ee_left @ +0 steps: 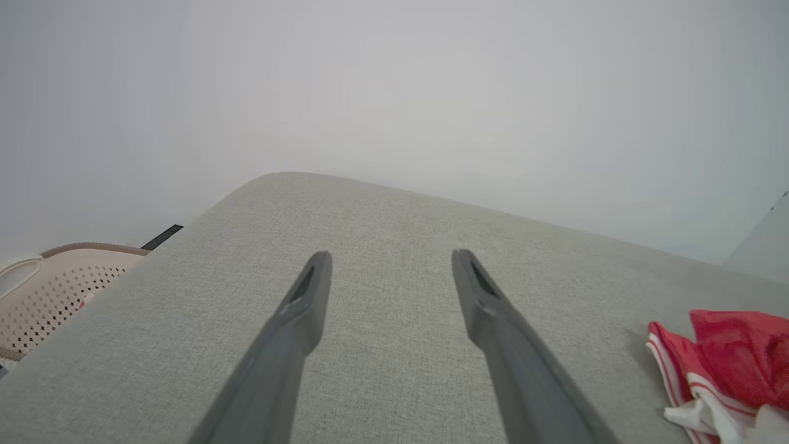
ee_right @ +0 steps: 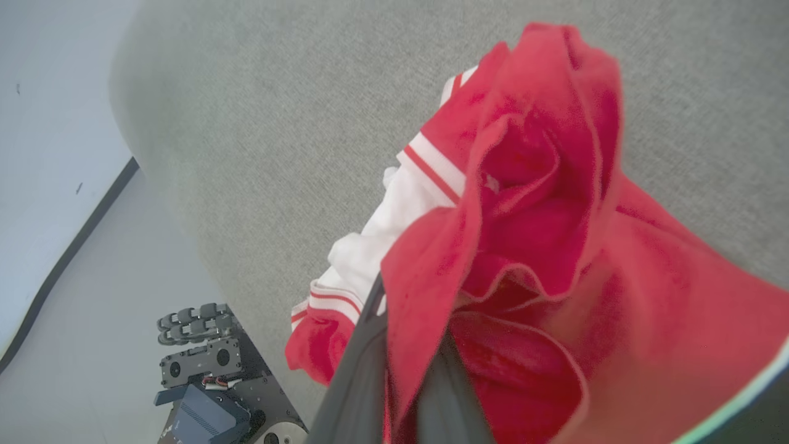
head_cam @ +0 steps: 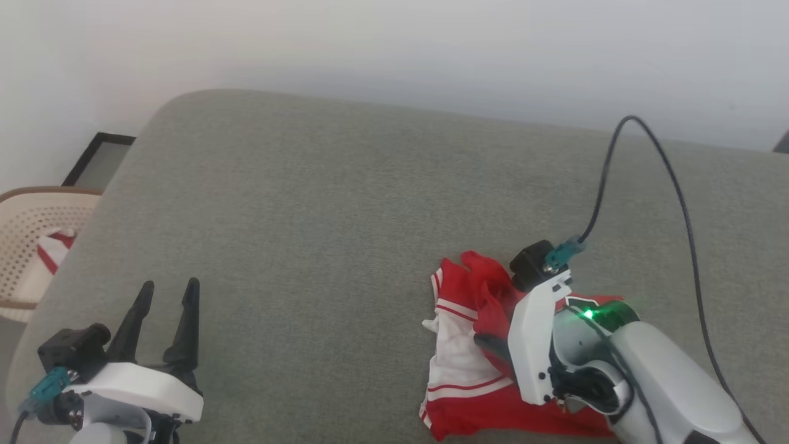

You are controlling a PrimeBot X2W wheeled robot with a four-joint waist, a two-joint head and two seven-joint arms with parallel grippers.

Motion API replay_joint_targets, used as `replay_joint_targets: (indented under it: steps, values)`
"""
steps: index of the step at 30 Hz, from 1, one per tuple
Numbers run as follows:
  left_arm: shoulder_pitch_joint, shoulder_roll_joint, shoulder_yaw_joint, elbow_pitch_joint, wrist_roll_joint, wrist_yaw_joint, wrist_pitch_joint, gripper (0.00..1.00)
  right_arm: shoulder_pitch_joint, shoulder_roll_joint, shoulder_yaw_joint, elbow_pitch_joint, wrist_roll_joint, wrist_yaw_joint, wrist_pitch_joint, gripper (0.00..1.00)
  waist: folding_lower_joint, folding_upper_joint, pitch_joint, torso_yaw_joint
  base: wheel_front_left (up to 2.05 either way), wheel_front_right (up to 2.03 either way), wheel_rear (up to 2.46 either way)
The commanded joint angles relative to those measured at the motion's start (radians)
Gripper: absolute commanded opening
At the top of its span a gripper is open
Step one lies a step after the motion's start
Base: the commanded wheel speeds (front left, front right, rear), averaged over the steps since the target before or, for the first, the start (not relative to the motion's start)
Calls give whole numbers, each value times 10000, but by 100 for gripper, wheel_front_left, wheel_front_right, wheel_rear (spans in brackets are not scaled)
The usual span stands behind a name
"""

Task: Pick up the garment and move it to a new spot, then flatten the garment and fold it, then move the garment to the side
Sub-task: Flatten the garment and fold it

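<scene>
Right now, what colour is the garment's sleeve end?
The sleeve end is white with red stripes, clearest in the right wrist view.

A fold of the garment [ee_right: 542, 246] is clamped between the closed jaws of the right gripper [ee_right: 404, 364]. The grey cushion [ee_right: 277, 123] is seen behind the garment, the robot's base [ee_right: 209, 382] lower left of it.

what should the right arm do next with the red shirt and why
Probably open the right pincer. It is shut on a bunched fold of the red T-shirt, whose rest lies crumpled on the grey cushion. Opening lets the fold down onto the rest of the shirt.
</scene>
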Motion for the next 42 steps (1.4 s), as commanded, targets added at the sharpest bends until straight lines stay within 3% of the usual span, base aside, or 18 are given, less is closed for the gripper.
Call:
replay_joint_targets:
  steps: [1,3,4,5,6,7,13,21,30,31,36,42]
  values:
    - [-198,-16,-66,40,-54,-29,-37,100,-195,93,204,395,-86,5,-261,0,0,-1,-15,172,0,0,0]
    - [-276,-27,-145,89,-95,-30,-37,100,-401,204,456,1002,-183,5,-603,0,0,-1,-13,253,0,0,0]
    - [-307,-12,-177,128,-112,-30,-37,100,-475,305,569,1289,-144,5,-747,8,0,-1,-14,277,0,0,0]
    - [-332,-2,-203,157,-131,-30,-37,100,-550,402,675,1557,-70,5,-905,22,0,-1,-17,293,0,0,0]
    - [-361,-6,-222,167,-172,-30,-37,100,-648,451,810,1741,-110,5,-1033,67,0,-1,-23,301,0,0,0]
    - [-376,20,-230,183,-164,-30,-37,100,-712,487,958,1923,-66,5,-1105,100,0,-1,-29,297,0,0,0]
    - [-77,122,52,157,-302,-30,-37,100,-1133,336,1463,2221,218,5,-1531,100,0,-1,-120,0,0,0,0]
    - [350,240,470,-200,-197,-30,-37,100,-1106,-463,1469,1212,447,5,-2237,100,0,-1,-265,-587,0,0,0]
    - [878,338,864,-500,94,-31,-38,100,-438,-1439,459,217,41,5,-3605,100,0,-1,-497,-1302,0,0,0]
    - [1020,362,977,-594,197,-31,-37,100,-65,-1709,65,-39,-143,5,-4231,100,0,-1,-531,-1533,0,0,0]
    - [1151,349,1094,-651,210,-31,-38,100,261,-1948,-345,-211,-405,5,-4899,100,0,-1,-565,-1746,0,0,0]
    - [1413,359,1191,-763,300,-29,-37,100,1054,-2183,-1152,-248,-1062,5,-6582,100,0,-1,-569,-2190,0,0,0]
